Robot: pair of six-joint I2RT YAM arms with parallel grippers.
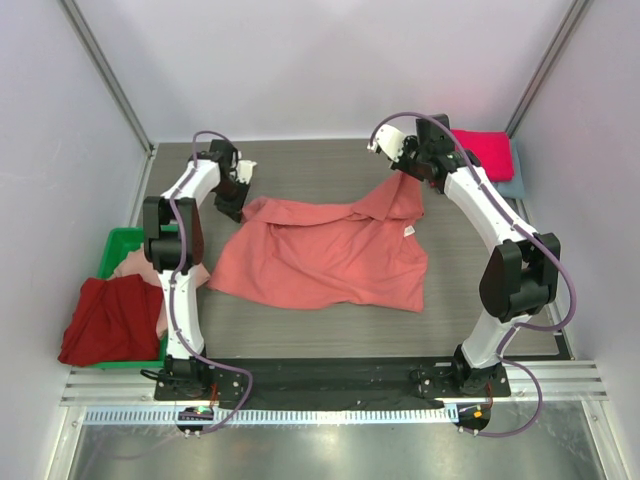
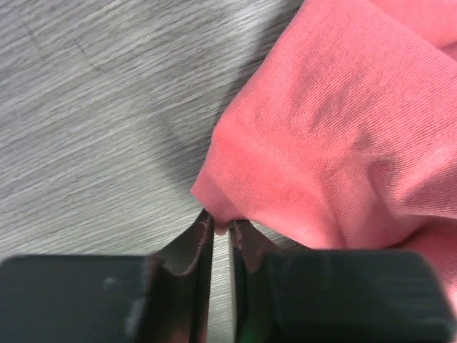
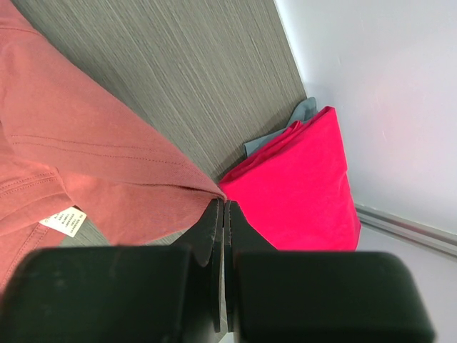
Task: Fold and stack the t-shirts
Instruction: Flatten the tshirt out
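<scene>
A salmon-coral t-shirt (image 1: 320, 255) lies spread and rumpled in the middle of the table, its white neck label (image 1: 408, 231) showing. My left gripper (image 1: 232, 205) is at its far-left corner. In the left wrist view the gripper (image 2: 222, 227) has its jaws nearly together, pinching the tip of the cloth (image 2: 343, 128). My right gripper (image 1: 400, 165) holds the far-right corner lifted off the table. In the right wrist view it (image 3: 224, 204) is shut on a point of the shirt (image 3: 86, 143).
A folded magenta t-shirt (image 1: 485, 152) rests on a grey-blue one (image 1: 510, 180) at the far right corner. At the left, a green bin (image 1: 115, 245) holds a dark red shirt (image 1: 105, 320) and a pale pink one (image 1: 135, 265). White walls enclose the table.
</scene>
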